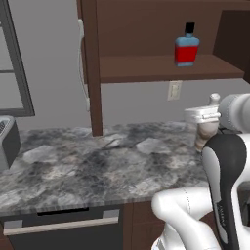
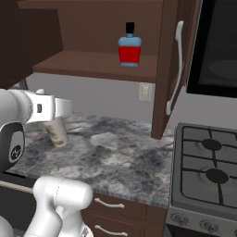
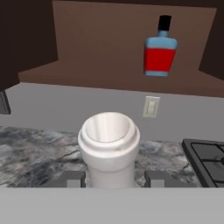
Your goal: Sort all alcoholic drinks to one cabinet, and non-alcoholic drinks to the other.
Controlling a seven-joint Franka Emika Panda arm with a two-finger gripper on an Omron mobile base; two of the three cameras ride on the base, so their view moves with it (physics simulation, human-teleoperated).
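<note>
My gripper (image 3: 114,178) is shut on a slim pale bottle (image 3: 109,151) with a white cap, one finger on each side of its neck. The bottle (image 1: 207,135) stands upright near the counter's middle, and I cannot tell whether its base touches the stone. From the right base view the gripper (image 2: 58,118) grips the bottle (image 2: 57,133) from the left. A squat blue bottle (image 1: 186,47) (image 2: 129,47) (image 3: 159,51) with a red label and black cap stands on the lower shelf of the open dark brown wall cabinet (image 1: 161,68) (image 2: 92,65). The non-alcoholic drinks are out of view.
The cabinet's open door (image 2: 163,74) with its silver bar handle (image 2: 175,69) juts over the marbled counter (image 1: 97,166). A gas stove (image 2: 208,171) sits to the right under a dark microwave (image 2: 217,46). A wall outlet (image 1: 174,90) is below the shelf. A dishwasher front (image 1: 63,229) lies under the counter.
</note>
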